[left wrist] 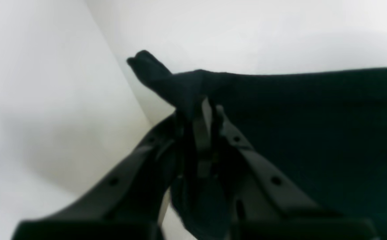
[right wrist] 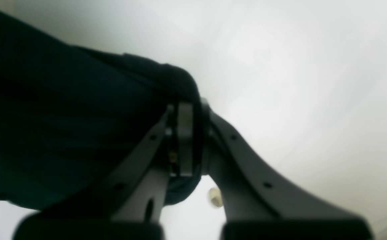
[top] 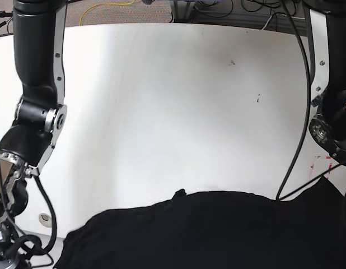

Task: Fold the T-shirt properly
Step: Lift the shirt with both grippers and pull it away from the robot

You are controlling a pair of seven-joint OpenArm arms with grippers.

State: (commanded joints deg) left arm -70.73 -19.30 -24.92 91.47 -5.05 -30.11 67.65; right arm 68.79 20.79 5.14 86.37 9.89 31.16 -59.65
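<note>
Both wrist views blurred. T-shirt [top: 218, 230] cut off by base view's bottom edge. My grippers out of base view; lettering, chest mark not discernible.

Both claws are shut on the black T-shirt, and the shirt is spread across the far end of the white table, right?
Not quite. Both the left claw and the right claw do pinch the T-shirt, but the base view shows it bunched along the near edge of the white table, not the far end.

table [top: 162, 112]: white | on it: black T-shirt [top: 218, 232], near edge
</note>
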